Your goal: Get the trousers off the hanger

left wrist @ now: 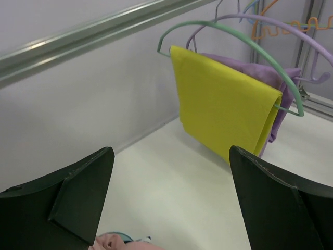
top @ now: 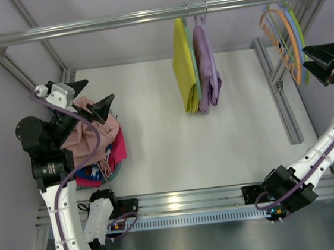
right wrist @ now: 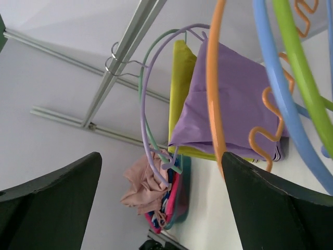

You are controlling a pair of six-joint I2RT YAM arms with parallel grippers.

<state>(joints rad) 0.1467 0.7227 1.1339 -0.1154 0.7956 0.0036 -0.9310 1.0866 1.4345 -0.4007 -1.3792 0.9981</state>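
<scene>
White counter (top: 216,138) fills an aluminium-framed bay with pale walls, and a metal rail (top: 143,14) runs across the far side. The middle and near right of the counter lie open; a bare aluminium strut (top: 277,89) lies along the right edge. The trousers (top: 93,135) are off the rail, crumpled on top of a heap of other clothes (top: 115,154) at the far left edge of the counter, close to the left wall. The left claw (top: 90,96) hangs high above them with its jaws spread wide and nothing between them; the left wrist view shows only a scrap of pink at the bottom, under the gap. At the middle of the rail hang a yellow garment (top: 184,69) and, touching it on its right, a lilac garment (top: 207,67), both folded over their hanger bars with free counter on either side. The hanger (top: 296,63) hangs bare at the rail's right end, tight against the corner post, in a bunch with a blue hanger (right wrist: 270,88) and a green hanger (right wrist: 302,78). The right claw (top: 316,66) sits just beside that bunch, near the right wall, released and gripping nothing. In the right wrist view the orange arc passes close to one finger (right wrist: 270,208), but whether they touch cannot be told.
</scene>
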